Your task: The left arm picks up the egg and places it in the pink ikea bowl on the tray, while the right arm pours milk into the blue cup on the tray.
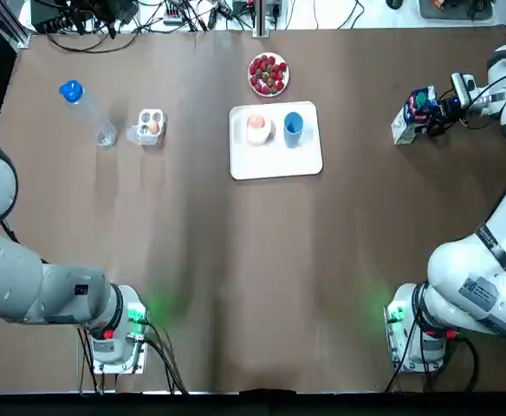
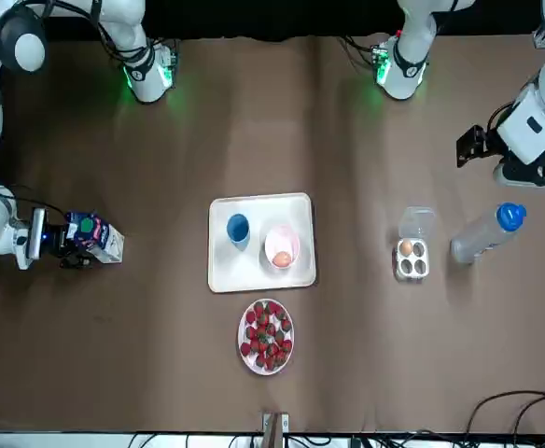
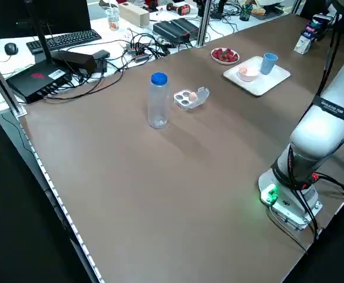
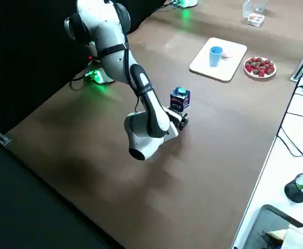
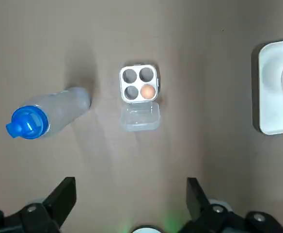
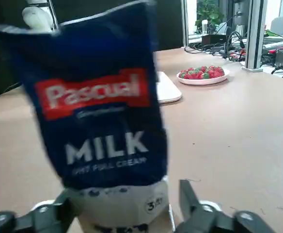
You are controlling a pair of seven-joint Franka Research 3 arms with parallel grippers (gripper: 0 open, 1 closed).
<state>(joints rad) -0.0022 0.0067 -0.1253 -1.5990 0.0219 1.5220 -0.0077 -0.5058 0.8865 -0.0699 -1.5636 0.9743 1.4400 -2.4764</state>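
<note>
Likely risking a toppled milk carton [image 6: 102,111], well right of the tray [image 1: 275,165], by closing off-centre; straddling its base with the right claw [image 6: 123,194] spread, not yet clamping. Hovering with the left claw [image 5: 129,183] wide open, holding nothing, near the egg [image 5: 148,91] boxed left of the tray.

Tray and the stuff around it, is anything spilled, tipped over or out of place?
Nothing stands out. The blue cup and pink bowl stand upright on the tray, the water bottle and milk carton are upright, and no spill shows.
</note>
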